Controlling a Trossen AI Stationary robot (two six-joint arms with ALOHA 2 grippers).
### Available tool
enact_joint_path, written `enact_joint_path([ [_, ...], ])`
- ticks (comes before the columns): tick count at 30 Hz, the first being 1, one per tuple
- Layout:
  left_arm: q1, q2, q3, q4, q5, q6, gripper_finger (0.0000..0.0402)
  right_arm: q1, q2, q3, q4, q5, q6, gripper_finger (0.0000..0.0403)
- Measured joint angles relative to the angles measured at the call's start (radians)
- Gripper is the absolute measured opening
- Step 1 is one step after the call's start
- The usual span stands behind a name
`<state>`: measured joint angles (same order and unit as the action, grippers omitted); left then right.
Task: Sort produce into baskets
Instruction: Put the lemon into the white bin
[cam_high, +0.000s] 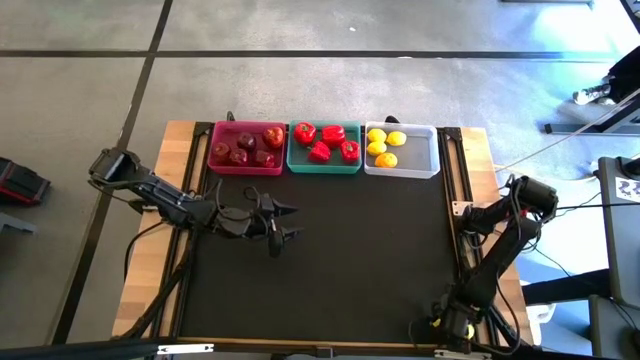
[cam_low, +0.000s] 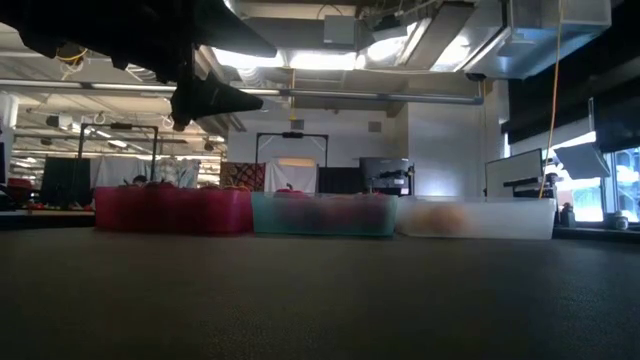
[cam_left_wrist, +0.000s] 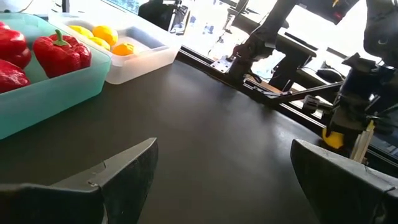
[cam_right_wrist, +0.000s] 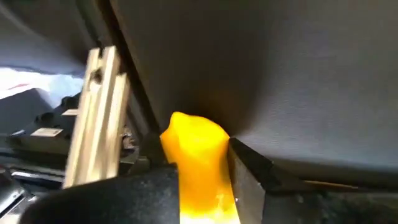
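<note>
Three baskets stand in a row at the mat's far edge. The pink one (cam_high: 240, 148) holds dark red apples, the teal one (cam_high: 325, 146) red peppers (cam_left_wrist: 61, 53), the white one (cam_high: 402, 150) lemons (cam_left_wrist: 102, 34). My left gripper (cam_high: 284, 225) hovers open over the mat's left middle, with nothing between its fingers (cam_left_wrist: 130, 171). My right gripper (cam_high: 440, 328) reaches down at the mat's near right corner and is shut on one more yellow lemon (cam_right_wrist: 198, 155), which also shows small in the left wrist view (cam_left_wrist: 333, 138). My right gripper pinches the lemon between its two fingers, one on each of its sides (cam_right_wrist: 219, 177). The fingers slant down from above. The lemon's free end (cam_right_wrist: 186, 127) sticks out past the fingertips toward the mat's edge. Whether it is lifted clear, I cannot tell.
A metal rail and wooden border (cam_right_wrist: 99, 112) run right beside the held lemon along the table's right side (cam_high: 455, 210). The black mat (cam_high: 350, 260) lies bare between the two grippers and in front of the baskets.
</note>
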<state>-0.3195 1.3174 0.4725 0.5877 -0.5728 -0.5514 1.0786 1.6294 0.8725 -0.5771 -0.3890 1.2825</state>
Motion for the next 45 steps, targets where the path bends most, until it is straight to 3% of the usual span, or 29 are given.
enact_joint_path([
  [15, 0.000, 0.000, 0.000, -0.001, 0.000, 0.008, 0.0359, -0.049, -0.052, -0.004, -0.125, 0.056, -0.031, 0.0053],
  [28, 0.002, 0.000, 0.000, -0.001, 0.000, 0.008, 0.0359, -0.209, -0.206, -0.001, -0.225, 0.136, -0.134, 0.0053],
  [32, 0.006, 0.000, 0.000, -0.001, 0.000, 0.009, 0.0359, -0.255, -0.239, -0.001, -0.243, 0.124, -0.130, 0.0053],
  [34, 0.005, 0.000, 0.000, -0.001, 0.000, 0.009, 0.0359, -0.270, -0.241, -0.001, -0.242, 0.064, -0.093, 0.0056],
  [38, 0.005, 0.000, 0.000, -0.001, 0.000, 0.006, 0.0359, -0.247, -0.241, -0.001, -0.233, -0.061, 0.001, 0.0097],
  [45, 0.005, 0.000, 0.000, -0.002, 0.000, 0.003, 0.0359, -0.169, -0.221, -0.001, -0.273, 0.020, 0.081, 0.0236],
])
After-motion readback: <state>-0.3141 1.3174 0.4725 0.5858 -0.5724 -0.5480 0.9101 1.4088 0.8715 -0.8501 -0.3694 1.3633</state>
